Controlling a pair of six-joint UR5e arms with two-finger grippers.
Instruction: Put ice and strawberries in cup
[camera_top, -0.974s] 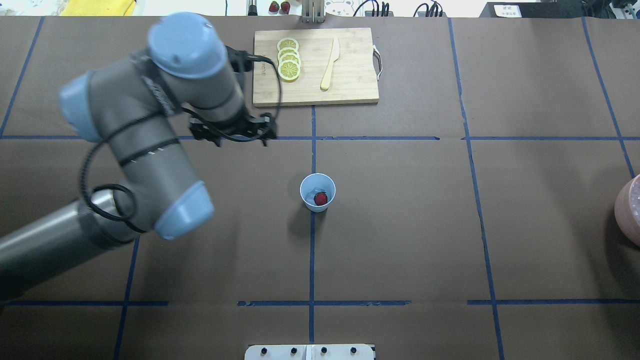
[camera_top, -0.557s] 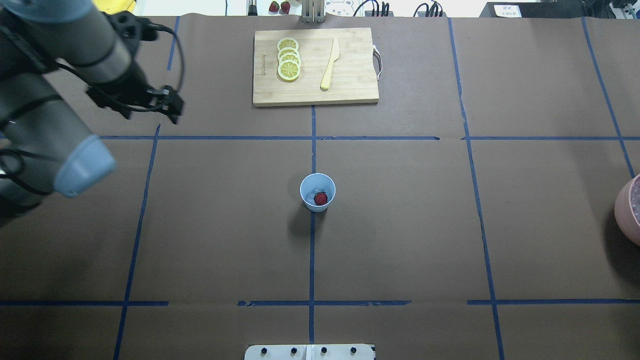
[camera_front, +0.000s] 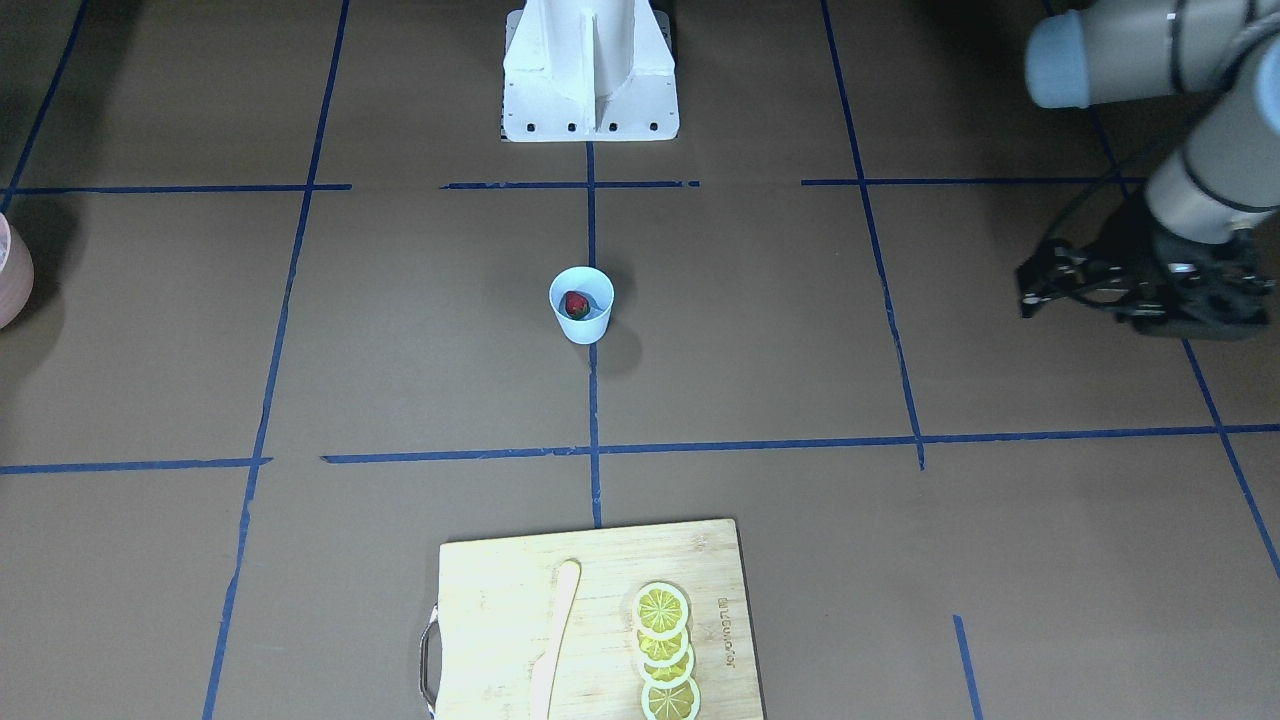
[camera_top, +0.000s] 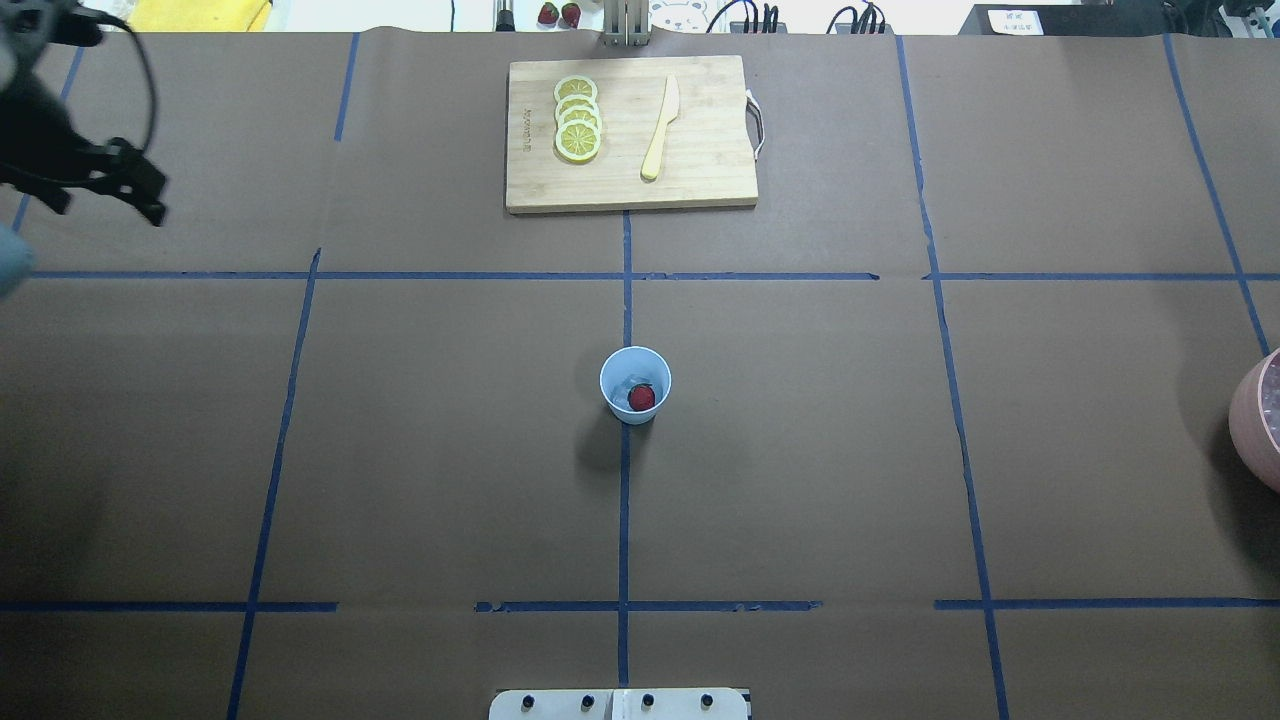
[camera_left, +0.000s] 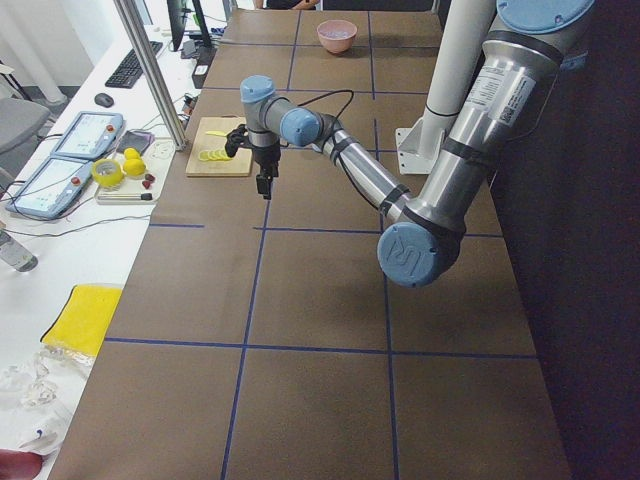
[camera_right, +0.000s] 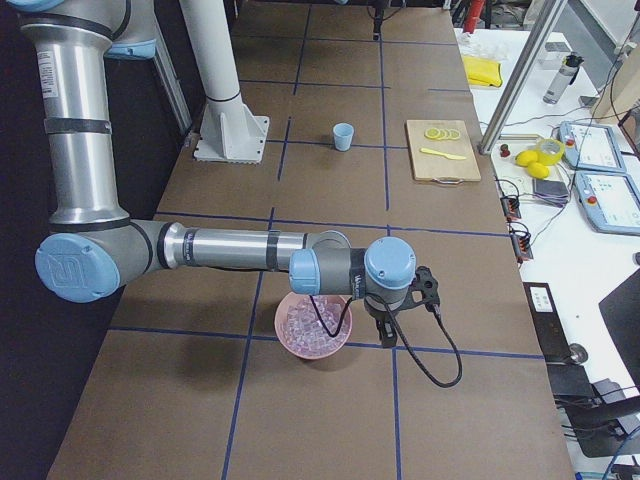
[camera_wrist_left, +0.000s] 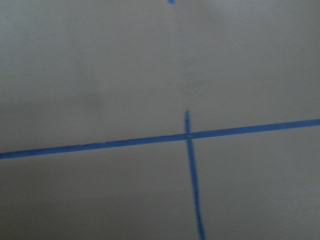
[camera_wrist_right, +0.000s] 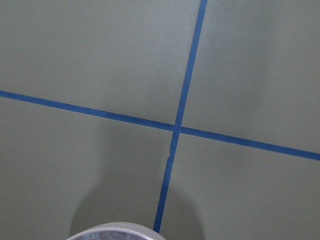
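Table, covered in brown paper (camera_top: 800, 480) and marked into a grid with blue tape. Item one: light-blue cup (camera_top: 635, 385), upright at the centre of the overhead view on a tape line. Contents: one red strawberry (camera_top: 641, 397) lying against the near wall, and pale ice (camera_top: 627, 382) beside it. Item two: wooden cutting board (camera_top: 700, 150), at 12 o'clock from the cup and well apart, carrying a row of overlapping lemon slices (camera_top: 578, 118) and a pale knife (camera_top: 660, 128). Item three: pink bowl (camera_top: 1258, 420), at 3 o'clock, cut off by the frame edge, with more pale lumps inside. Left gripper (camera_front: 1135, 305), at about 10 o'clock from the cup, far off near the table's edge, above the paper, fingers spread wide and holding nothing. Right gripper (camera_right: 388, 330), just beside the pink bowl; its fingers are spread wide.
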